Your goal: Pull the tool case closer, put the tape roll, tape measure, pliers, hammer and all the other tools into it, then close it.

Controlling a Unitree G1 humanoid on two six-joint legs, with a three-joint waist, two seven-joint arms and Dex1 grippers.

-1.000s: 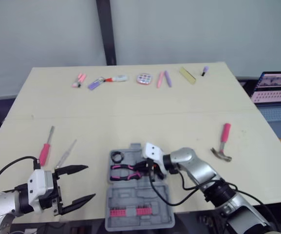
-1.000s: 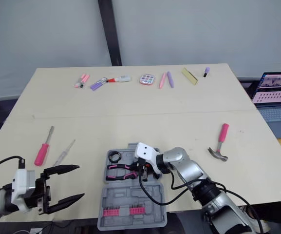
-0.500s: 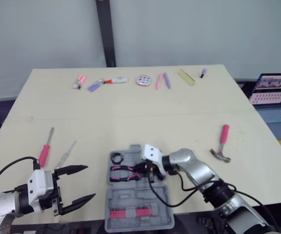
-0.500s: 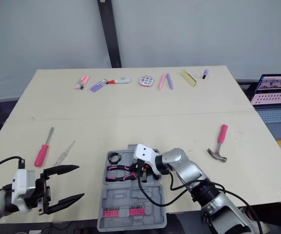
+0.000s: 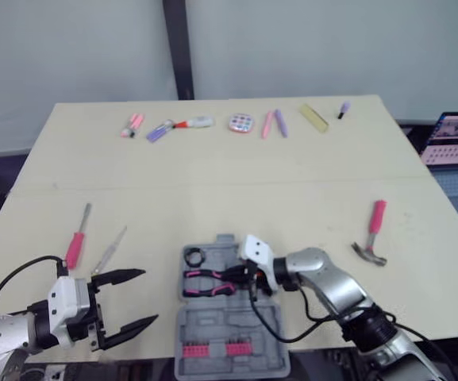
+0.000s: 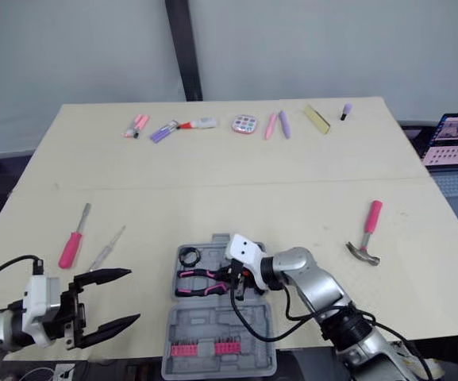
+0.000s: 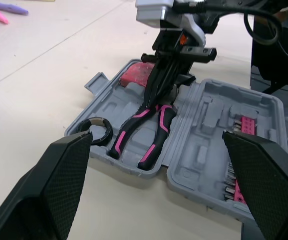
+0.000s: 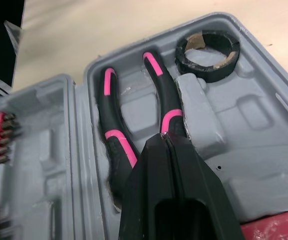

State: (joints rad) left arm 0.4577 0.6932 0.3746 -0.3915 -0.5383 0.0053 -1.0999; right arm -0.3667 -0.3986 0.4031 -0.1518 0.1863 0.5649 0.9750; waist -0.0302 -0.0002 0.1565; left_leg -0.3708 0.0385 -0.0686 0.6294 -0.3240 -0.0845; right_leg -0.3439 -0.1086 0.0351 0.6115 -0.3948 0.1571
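Where the pale wooden table (image 5: 213,182) reaches its near edge, a grey plastic tool case (image 5: 213,321) lies open at the centre, one half nearer and one farther. On the right of the table, well apart from the case, a hammer with a pink handle and steel head (image 5: 374,234) lies with its long axis running near to far, head at the near end and handle pointing away. On the left, a pink-handled screwdriver (image 5: 76,242) and, just right of it, a slim clear-handled screwdriver (image 5: 109,250) both point their shafts far. In the case's far half, black-and-pink pliers (image 7: 144,130) lie left to right, handles pointing left. Their head is under the right gripper (image 8: 164,137), whose fingers are pressed together there; whether they pinch it cannot be told. The left gripper (image 5: 149,296) hangs spread wide and empty at the near left, aimed right toward the case. A black tape roll (image 8: 208,50) sits in the far-left corner of the case, just beside the handle ends. Pink bits (image 5: 210,349) line the near half.
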